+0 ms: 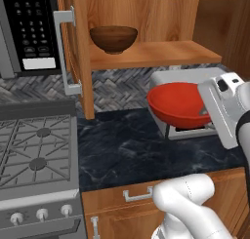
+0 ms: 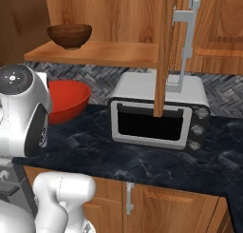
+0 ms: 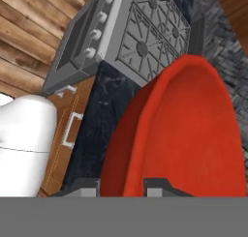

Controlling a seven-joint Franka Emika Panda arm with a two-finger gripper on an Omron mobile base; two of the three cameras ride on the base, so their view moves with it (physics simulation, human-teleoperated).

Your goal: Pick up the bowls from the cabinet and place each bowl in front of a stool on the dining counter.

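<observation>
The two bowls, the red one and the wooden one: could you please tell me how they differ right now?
The red bowl is glossy and plain; the wooden bowl is dark brown with grain. The red bowl is tilted, its rim pinched in the gripper above the black countertop; the wooden bowl sits upright on the open cabinet's shelf, untouched. Both are round and look similar in size.

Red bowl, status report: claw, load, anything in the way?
Claw shut on red bowl rim, bowl held above black countertop. Wooden bowl on cabinet shelf. Toaster oven close behind the red bowl, open cabinet door to its side.
</observation>
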